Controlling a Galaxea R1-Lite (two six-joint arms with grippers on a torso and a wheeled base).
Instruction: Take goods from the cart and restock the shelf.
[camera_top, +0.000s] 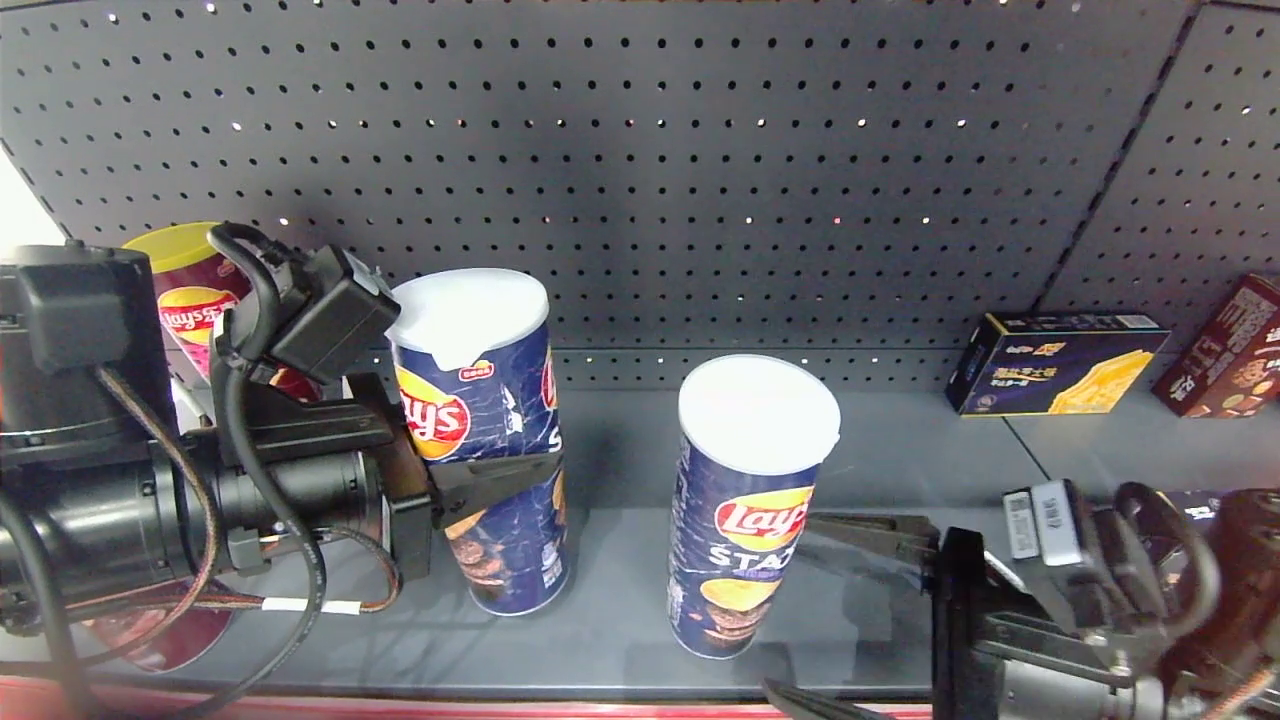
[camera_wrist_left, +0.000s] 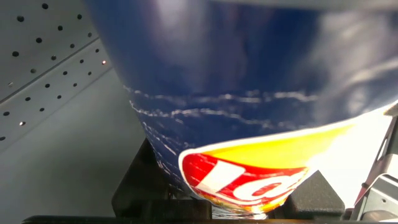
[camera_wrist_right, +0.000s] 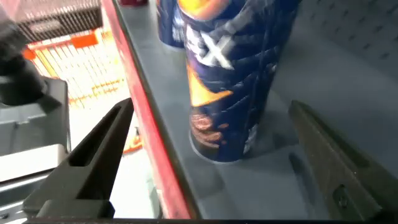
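Observation:
Two dark blue chip cans with white lids stand on the grey shelf (camera_top: 900, 450). My left gripper (camera_top: 500, 445) is shut on the left can (camera_top: 470, 400) at mid-height; this can leans slightly, with its base down at the shelf floor. In the left wrist view the same can (camera_wrist_left: 249, 93) sits between the black pads (camera_wrist_left: 143, 186). My right gripper (camera_top: 800, 605) is open at the right side of the second can (camera_top: 750, 500), one finger behind it and one in front. In the right wrist view that can (camera_wrist_right: 227, 87) stands just beyond the spread fingertips (camera_wrist_right: 124, 112).
A maroon can with a yellow lid (camera_top: 190, 280) stands behind my left arm, and another maroon can (camera_top: 170, 635) is below it. A dark box (camera_top: 1055, 365) and a maroon box (camera_top: 1225, 350) lie at the right. Pegboard backs the shelf. An orange cart (camera_wrist_right: 62, 56) is below the red shelf edge.

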